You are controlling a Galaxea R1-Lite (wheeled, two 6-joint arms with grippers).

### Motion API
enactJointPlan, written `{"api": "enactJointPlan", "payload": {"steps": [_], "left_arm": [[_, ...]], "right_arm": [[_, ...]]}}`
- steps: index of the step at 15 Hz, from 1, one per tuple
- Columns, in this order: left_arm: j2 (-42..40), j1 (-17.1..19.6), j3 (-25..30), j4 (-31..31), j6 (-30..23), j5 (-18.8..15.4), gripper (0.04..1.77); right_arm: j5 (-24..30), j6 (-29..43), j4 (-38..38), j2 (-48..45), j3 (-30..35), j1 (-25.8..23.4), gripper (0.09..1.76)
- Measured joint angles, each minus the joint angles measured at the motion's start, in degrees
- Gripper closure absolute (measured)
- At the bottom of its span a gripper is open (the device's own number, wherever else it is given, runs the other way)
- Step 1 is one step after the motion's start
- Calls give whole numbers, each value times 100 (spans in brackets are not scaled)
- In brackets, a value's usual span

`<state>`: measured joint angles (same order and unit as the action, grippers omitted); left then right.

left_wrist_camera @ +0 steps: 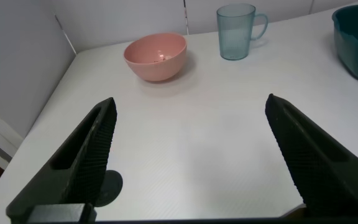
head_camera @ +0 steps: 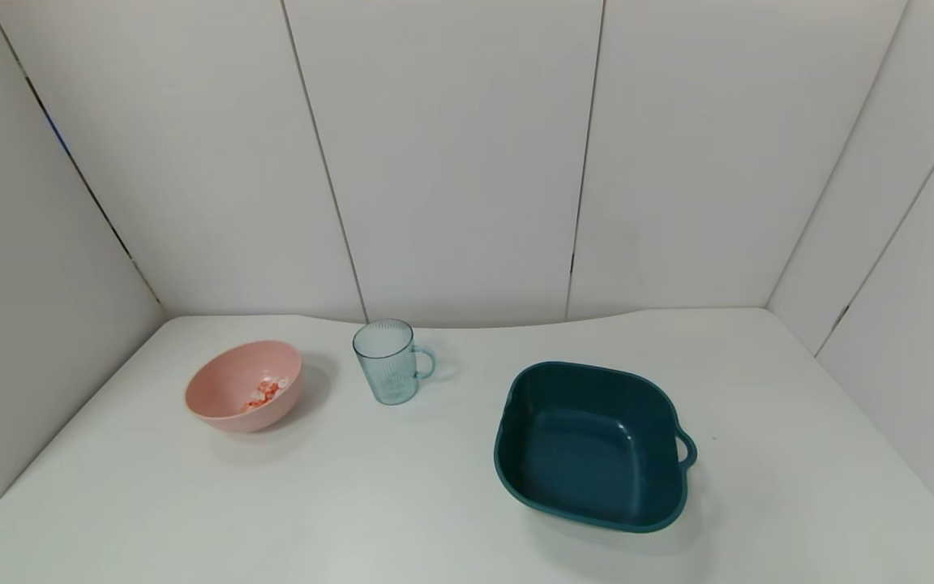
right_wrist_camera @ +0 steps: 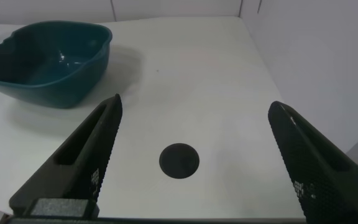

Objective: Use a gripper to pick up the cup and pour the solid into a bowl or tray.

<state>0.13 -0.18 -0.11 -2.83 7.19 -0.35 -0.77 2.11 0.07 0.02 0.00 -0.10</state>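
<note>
The pale-blue ribbed cup (head_camera: 387, 360) stands upright at the back of the white table, handle toward the teal tray; it looks empty and also shows in the left wrist view (left_wrist_camera: 235, 31). The pink bowl (head_camera: 244, 385) sits to its left and holds the pink-red and whitish bits (head_camera: 263, 394); it also shows in the left wrist view (left_wrist_camera: 156, 56). My left gripper (left_wrist_camera: 191, 109) is open and empty over the table's near left edge, far from both. My right gripper (right_wrist_camera: 194, 109) is open and empty over the near right part. Neither gripper shows in the head view.
A dark teal squarish tray (head_camera: 593, 444) with a side handle stands right of centre; it also shows in the right wrist view (right_wrist_camera: 45, 59). A round black hole (right_wrist_camera: 179, 161) sits in the tabletop under the right gripper. White walls enclose the table's back and sides.
</note>
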Motion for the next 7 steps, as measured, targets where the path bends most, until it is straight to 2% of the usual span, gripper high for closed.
{"api": "enactJointPlan", "payload": {"steps": [7], "left_arm": [[-6, 0, 11, 310, -245, -77, 9]], "right_arm": [[-2, 0, 2, 0, 0, 0, 14]]}}
